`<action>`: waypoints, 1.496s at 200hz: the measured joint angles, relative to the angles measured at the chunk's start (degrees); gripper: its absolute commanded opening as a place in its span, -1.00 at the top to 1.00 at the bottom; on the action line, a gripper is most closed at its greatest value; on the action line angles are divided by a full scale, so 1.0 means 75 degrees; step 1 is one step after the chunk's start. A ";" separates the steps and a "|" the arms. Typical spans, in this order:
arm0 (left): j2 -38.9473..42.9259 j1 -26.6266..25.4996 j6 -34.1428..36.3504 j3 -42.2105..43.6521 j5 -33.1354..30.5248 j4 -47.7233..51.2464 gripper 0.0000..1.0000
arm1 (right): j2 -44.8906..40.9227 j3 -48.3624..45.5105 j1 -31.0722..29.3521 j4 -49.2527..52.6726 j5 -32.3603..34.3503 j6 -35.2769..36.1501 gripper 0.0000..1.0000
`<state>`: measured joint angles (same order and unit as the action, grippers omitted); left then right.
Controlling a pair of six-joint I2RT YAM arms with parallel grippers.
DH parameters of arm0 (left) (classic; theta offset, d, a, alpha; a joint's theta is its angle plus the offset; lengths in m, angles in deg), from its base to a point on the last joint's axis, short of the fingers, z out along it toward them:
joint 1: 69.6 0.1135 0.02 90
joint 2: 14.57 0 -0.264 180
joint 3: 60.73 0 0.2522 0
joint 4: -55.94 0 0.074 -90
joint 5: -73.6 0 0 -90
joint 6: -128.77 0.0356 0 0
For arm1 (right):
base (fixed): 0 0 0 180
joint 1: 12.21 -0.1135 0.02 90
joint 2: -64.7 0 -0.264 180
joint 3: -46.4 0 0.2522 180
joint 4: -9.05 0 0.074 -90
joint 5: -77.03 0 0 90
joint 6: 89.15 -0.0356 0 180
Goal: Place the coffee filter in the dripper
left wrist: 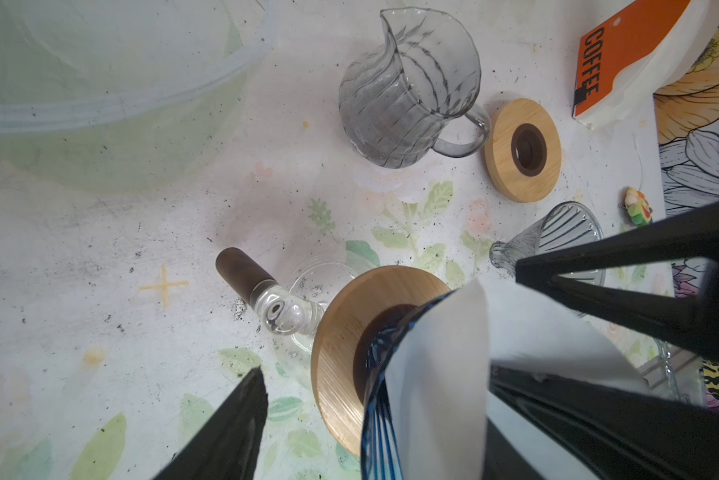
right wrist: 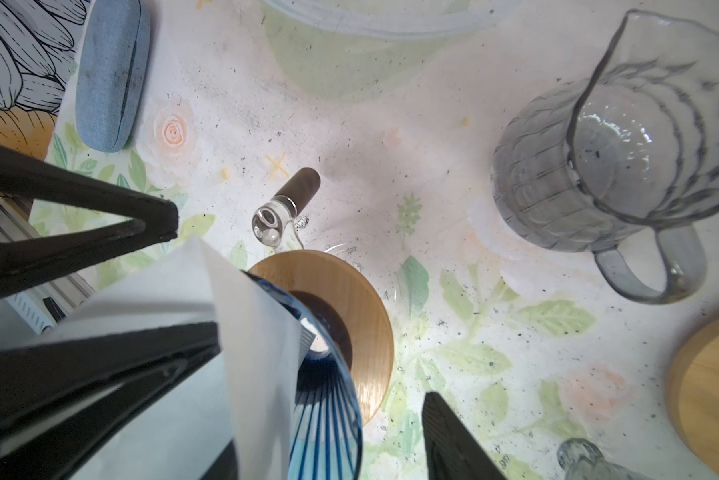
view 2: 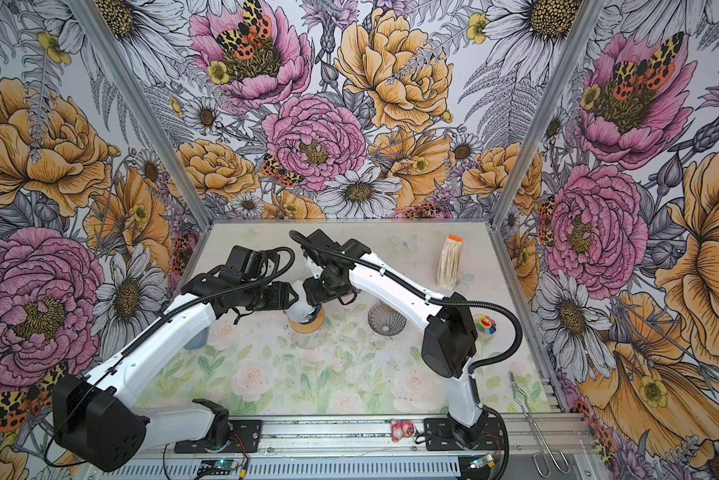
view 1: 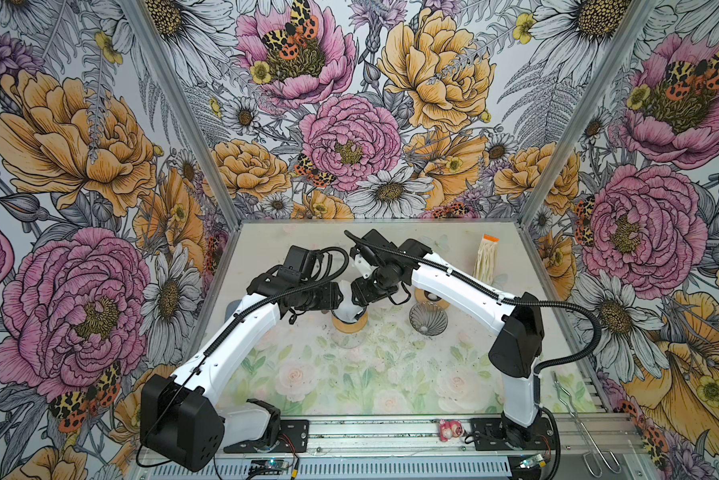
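Over the blue ribbed glass dripper (left wrist: 376, 415), the left end effector (left wrist: 374, 374) and right end effector (right wrist: 322, 361) are held open, one finger of each outside its rim. The white paper filter (left wrist: 440, 353) is stood inside the dripper, axis roughly upright. Both arms are judged equally near.

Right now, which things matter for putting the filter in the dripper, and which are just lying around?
In the job: filter, blue dripper, wooden ring under it.
Lying about: pitcher, grey dripper, spare ring, blue case, pink toy.
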<state>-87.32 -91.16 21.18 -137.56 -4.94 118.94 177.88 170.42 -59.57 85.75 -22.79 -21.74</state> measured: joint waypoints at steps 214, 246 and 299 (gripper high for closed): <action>-0.0425 0.0000 0.0023 0.0000 0.0157 -0.0009 -0.17 | 0.0527 0.0289 0.0000 0.0154 0.0219 0.0221 -0.15; -0.0431 0.0000 0.0023 0.0000 0.0134 -0.0012 -0.16 | 0.0571 0.0289 0.0000 0.0154 0.0207 0.0221 -0.16; -0.0233 0.0009 0.0017 0.0000 0.0131 -0.0020 -0.16 | 0.0571 0.0294 0.0000 0.0152 0.0146 0.0219 -0.18</action>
<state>-89.07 -91.09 21.31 -137.56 -3.96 118.78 182.17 172.62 -59.57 86.88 -21.70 -20.10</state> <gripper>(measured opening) 0.581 0.587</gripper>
